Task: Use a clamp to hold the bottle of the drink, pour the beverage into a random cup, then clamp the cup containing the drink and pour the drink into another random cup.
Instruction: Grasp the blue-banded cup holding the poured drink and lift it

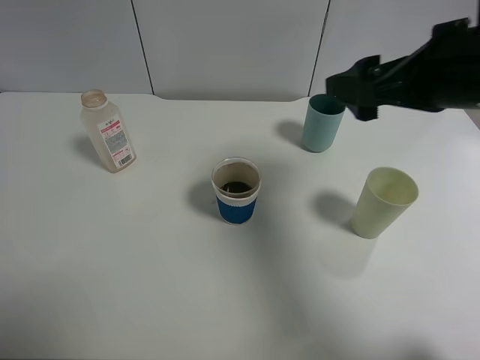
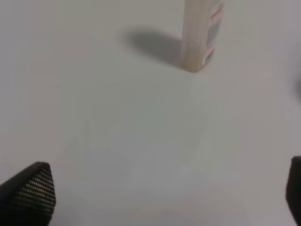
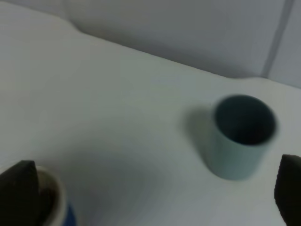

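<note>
Squarish translucent bottle [image 1: 108,131] (uncapped), tapered teal cup [image 1: 322,124], seemingly plastic

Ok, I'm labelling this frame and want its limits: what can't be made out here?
Bottle label text: too small in exterior high, blurred in left wrist, where the frame edge cuts off the bottle's top.
Teal cup contents: right gripper covers part of its rim in exterior high; right wrist is blurred.
Left gripper: outside exterior high; only fingertips show in left wrist.

Bright even light, soft shadows; right wrist view blurs teal cup [image 3: 243,136].
</note>
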Motion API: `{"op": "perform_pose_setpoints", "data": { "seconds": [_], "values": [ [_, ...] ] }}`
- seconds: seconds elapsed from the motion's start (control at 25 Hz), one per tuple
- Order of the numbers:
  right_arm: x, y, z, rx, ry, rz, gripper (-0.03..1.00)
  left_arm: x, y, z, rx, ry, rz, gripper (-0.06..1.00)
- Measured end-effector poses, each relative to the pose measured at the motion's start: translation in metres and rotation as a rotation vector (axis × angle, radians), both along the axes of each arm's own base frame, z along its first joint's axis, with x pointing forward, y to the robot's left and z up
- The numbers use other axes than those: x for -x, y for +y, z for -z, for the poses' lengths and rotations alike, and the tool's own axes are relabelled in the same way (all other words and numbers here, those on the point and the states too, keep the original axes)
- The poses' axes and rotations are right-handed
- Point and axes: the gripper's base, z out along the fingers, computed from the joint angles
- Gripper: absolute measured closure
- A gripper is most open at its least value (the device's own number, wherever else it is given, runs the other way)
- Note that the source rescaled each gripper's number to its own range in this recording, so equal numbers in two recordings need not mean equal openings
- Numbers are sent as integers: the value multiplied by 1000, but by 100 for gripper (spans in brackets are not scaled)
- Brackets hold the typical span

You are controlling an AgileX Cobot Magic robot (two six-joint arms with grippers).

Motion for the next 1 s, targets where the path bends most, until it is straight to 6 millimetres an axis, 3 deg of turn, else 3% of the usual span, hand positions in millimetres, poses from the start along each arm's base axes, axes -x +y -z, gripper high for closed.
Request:
{"op": "perform_pose_setpoints", "data": {
  "seconds": [0.2, 0.4, 1.0],
  "values": [
    [-4, 35, 17, -13, 6, -115, -3, 0, 0, 0, 0, 0, 0, -6],
    [-3, 58, 34, 5, 40, -185, -3, 0, 0, 0, 0, 0, 0, -6],
    [-15, 80, 83, 74, 161, -209, -3, 0, 0, 0, 0, 0, 0, -6]
  ]
}}
